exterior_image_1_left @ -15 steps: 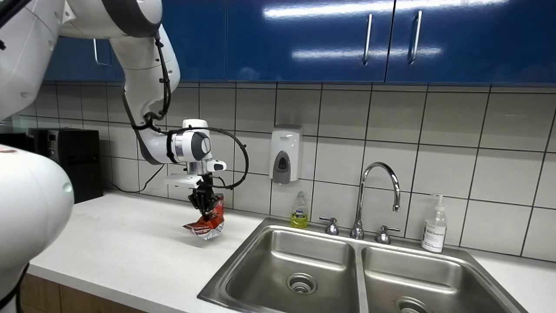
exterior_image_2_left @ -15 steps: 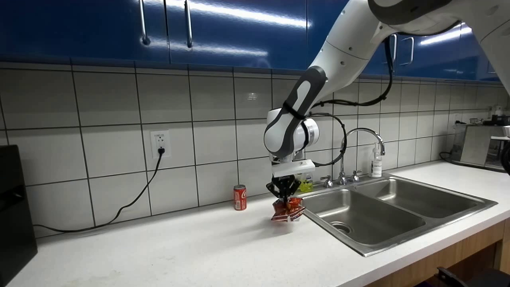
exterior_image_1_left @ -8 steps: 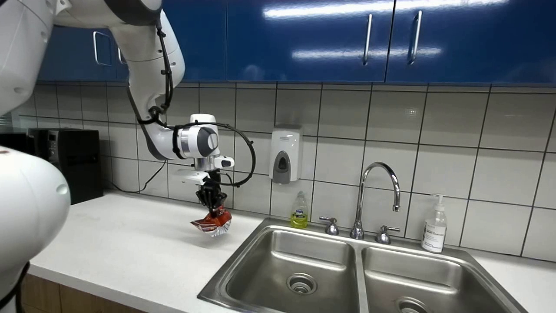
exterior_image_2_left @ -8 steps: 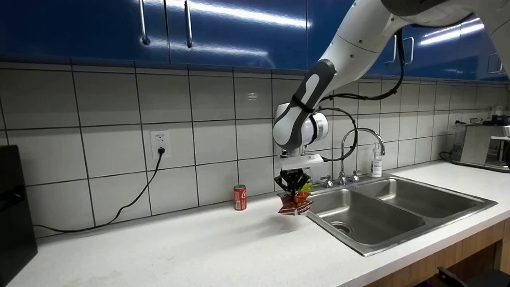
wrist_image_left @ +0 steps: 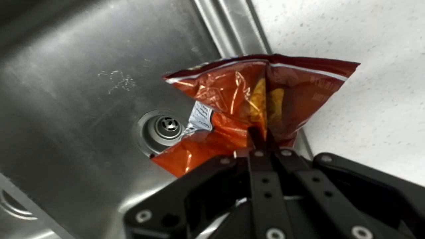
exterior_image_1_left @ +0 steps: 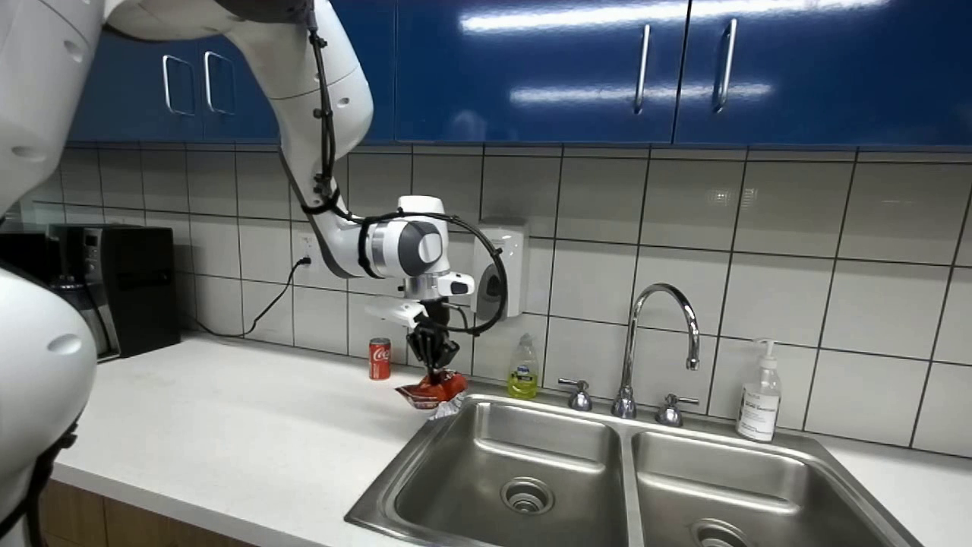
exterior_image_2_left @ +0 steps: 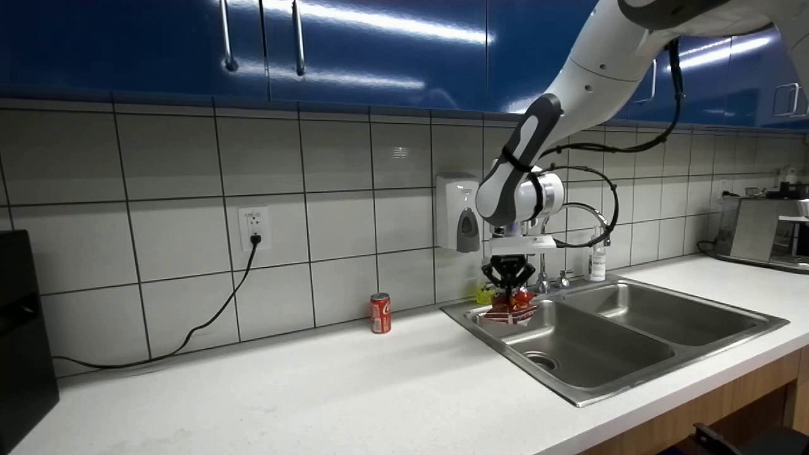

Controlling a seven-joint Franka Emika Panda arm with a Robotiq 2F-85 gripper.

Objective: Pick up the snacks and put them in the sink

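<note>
The red crinkly snack packet (exterior_image_1_left: 427, 393) hangs pinched in my gripper (exterior_image_1_left: 434, 375), held up near the back left corner of the steel sink (exterior_image_1_left: 400, 472). It also shows in an exterior view (exterior_image_2_left: 501, 313) in front of the near basin (exterior_image_2_left: 600, 357). In the wrist view the packet (wrist_image_left: 222, 89) spreads over the sink's edge, with the basin and drain (wrist_image_left: 170, 123) to the left and white counter to the right. The fingertips close on the packet's middle, and part of it is hidden behind the fingers (wrist_image_left: 265, 186).
A red can (exterior_image_1_left: 380, 358) stands on the counter by the tiled wall. A yellow-green soap bottle (exterior_image_1_left: 523, 372), chrome gooseneck faucet (exterior_image_1_left: 630, 342) and pump bottle (exterior_image_1_left: 759, 406) line the sink's back. A wall dispenser (exterior_image_2_left: 456, 212) hangs above. A black appliance (exterior_image_1_left: 137, 289) stands left.
My gripper has carried the packet sideways from above the counter to the sink's edge, still holding it. The red can, partly hidden behind the gripper before in an exterior view, now shows fully.
</note>
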